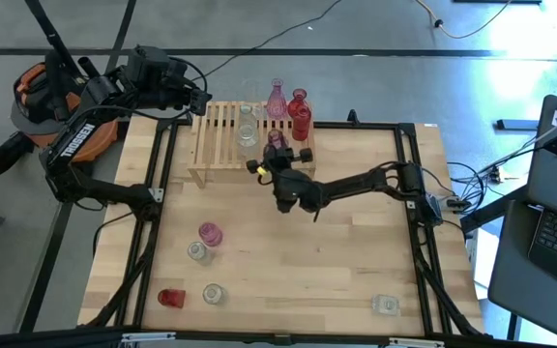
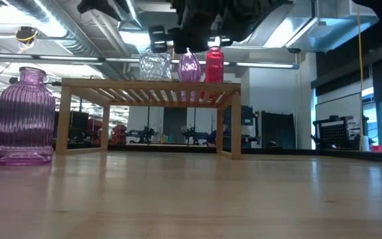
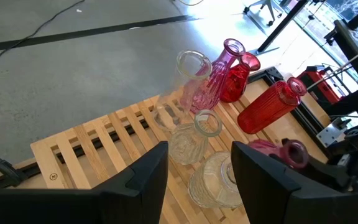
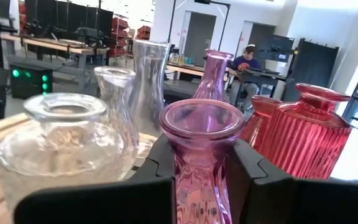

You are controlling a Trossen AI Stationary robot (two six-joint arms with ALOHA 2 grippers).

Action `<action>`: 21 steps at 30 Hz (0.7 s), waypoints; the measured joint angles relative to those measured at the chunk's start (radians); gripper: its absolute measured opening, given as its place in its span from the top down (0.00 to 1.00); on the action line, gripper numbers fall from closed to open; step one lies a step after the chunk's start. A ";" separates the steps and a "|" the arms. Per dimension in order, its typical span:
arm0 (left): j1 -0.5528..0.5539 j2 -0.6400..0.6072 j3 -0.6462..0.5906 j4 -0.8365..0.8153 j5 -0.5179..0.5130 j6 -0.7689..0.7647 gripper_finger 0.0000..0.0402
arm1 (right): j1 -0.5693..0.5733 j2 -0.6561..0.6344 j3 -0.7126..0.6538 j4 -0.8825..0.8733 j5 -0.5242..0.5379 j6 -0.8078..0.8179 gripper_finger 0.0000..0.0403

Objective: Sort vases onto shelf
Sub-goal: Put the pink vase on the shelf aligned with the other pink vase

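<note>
Right gripper (image 1: 277, 153) clamped on pink vase (image 4: 201, 155) over shelf (image 1: 222, 145).

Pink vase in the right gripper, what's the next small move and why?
Probably lower it onto the shelf and open. The right gripper is shut on the pink vase, upright at the rack's right end beside the clear vases and red vase already standing there.

White letters "TROSSEN" down the side of the left arm (image 1: 75, 141), seen from above. No other words clear enough to read.
</note>
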 joint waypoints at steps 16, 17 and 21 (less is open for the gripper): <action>0.000 0.000 0.000 0.000 0.000 0.000 0.58 | -0.010 -0.003 0.003 -0.230 -0.069 0.232 0.79; 0.000 0.000 0.000 0.000 0.000 0.000 0.58 | -0.010 -0.003 0.003 -0.233 -0.069 0.232 0.76; 0.000 0.000 0.000 0.000 0.000 0.000 0.58 | -0.009 -0.002 0.002 -0.241 -0.068 0.231 0.68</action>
